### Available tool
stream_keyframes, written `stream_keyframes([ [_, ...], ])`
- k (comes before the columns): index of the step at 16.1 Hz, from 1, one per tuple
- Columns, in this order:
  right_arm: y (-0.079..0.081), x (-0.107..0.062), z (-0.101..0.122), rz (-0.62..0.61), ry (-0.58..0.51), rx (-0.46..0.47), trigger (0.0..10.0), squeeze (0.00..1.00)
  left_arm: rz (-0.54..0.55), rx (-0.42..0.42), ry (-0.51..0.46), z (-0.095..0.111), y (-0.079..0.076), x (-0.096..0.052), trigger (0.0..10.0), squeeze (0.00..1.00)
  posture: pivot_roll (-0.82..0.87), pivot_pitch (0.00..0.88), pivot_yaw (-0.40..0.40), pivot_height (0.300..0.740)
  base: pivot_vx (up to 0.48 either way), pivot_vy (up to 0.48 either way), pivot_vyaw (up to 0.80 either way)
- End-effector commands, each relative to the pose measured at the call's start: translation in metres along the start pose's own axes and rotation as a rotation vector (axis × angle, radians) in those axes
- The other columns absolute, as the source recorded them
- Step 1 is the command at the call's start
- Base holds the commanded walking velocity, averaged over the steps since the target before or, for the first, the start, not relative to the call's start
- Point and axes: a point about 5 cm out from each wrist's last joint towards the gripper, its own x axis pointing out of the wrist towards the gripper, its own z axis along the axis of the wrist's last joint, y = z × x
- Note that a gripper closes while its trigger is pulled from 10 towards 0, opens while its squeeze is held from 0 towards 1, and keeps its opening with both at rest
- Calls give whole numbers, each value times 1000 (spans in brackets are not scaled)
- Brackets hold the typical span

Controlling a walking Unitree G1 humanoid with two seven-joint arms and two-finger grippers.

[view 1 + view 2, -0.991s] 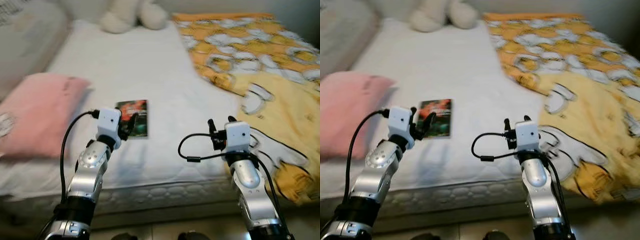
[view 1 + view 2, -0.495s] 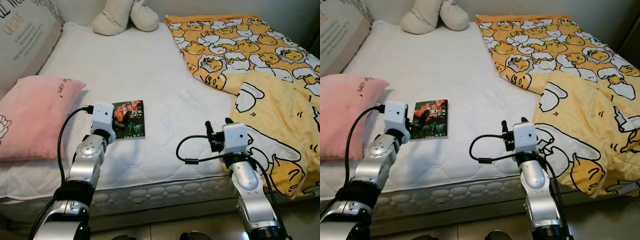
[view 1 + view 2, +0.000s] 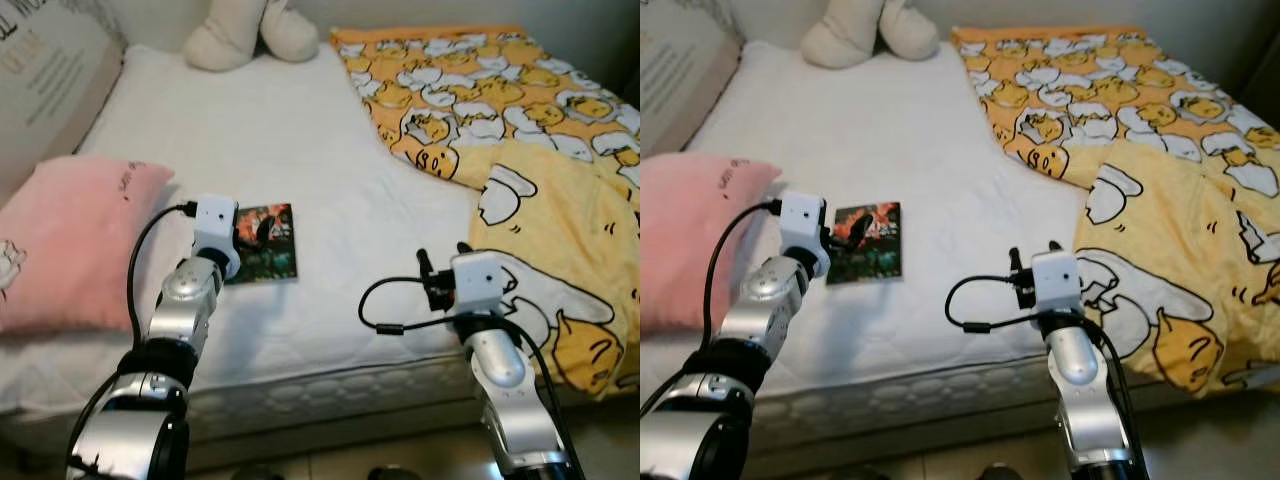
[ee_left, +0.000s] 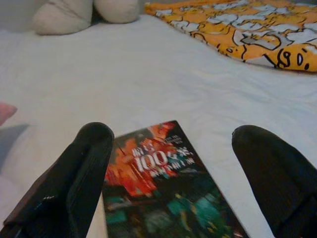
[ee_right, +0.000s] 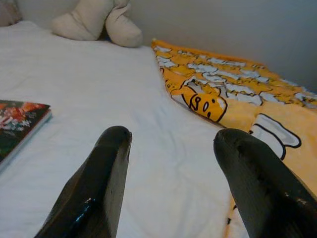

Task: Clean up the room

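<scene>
A dark book (image 3: 266, 243) with a red and green cover lies flat on the white mattress (image 3: 270, 130). My left gripper (image 3: 252, 236) hovers open just above the book's near edge, and in the left wrist view its two black fingers (image 4: 81, 168) straddle the book (image 4: 163, 198). My right gripper (image 3: 440, 262) is open too, held over the mattress's front edge beside the yellow duck-print blanket (image 3: 520, 130). In the right wrist view the book (image 5: 17, 124) lies off to one side of those fingers (image 5: 99, 178).
A pink pillow (image 3: 65, 235) lies at the left of the bed, with a large printed cushion (image 3: 45, 70) behind it. A cream plush toy (image 3: 250, 30) sits at the head. The blanket drapes over the bed's right front corner (image 3: 580, 340).
The camera has steadied and shifted slightly. My left gripper has moved forward over the book's near edge. The right arm has moved too.
</scene>
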Motion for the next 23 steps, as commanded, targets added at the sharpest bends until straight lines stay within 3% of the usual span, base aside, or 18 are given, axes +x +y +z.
stream_keyframes([
  [1, 4, -3, 0, 10, 6, 17, 10000, 0, 12, 1, -3, 3, 6, 1, 10000, 0, -124, 43, 37, 740, 0, 480, -719],
  [6, 8, -8, -1, 25, 14, 26, 10000, 0, 36, -21, 29, 6, 5, 9, 10000, 0, -128, 63, 39, 740, 0, 96, 0],
  [9, 9, -15, 0, 33, 18, 24, 10000, 0, 87, -135, 142, -5, 7, 12, 10000, 0, -144, 111, 33, 740, 0, 0, 0],
  [11, 11, -26, 0, 54, 30, 23, 10000, 0, 169, -215, 207, -12, 16, 10, 10000, 0, -165, 149, 29, 740, 0, 0, 0],
  [12, 10, -35, -3, 70, 46, 33, 10000, 0, 190, -256, 219, -14, 19, 9, 10000, 0, -183, 180, 27, 740, 0, 0, 0],
  [13, 10, -45, -5, 78, 64, 43, 10000, 0, 188, -381, 214, -14, 17, 11, 10000, 0, -201, 206, 25, 740, 0, 0, 0],
  [17, 12, -67, -5, 82, 98, 56, 10000, 0, 134, -530, 160, -7, 10, 15, 10000, 0, -236, 250, 30, 740, 0, 0, 0],
  [20, 15, -75, -4, 82, 113, 67, 10000, 0, 62, -548, 120, 1, 1, 20, 10000, 0, -240, 248, 33, 740, 0, 0, 0],
  [21, 19, -77, -3, 100, 118, 117, 10000, 0, 23, -524, 148, -5, -9, 20, 10000, 0, -234, 243, 36, 740, 0, 0, 0],
  [23, 25, -76, -2, 156, 119, 182, 10000, 0, 28, -510, 172, -11, -11, 18, 10000, 0, -232, 245, 36, 740, 0, 0, 0],
])
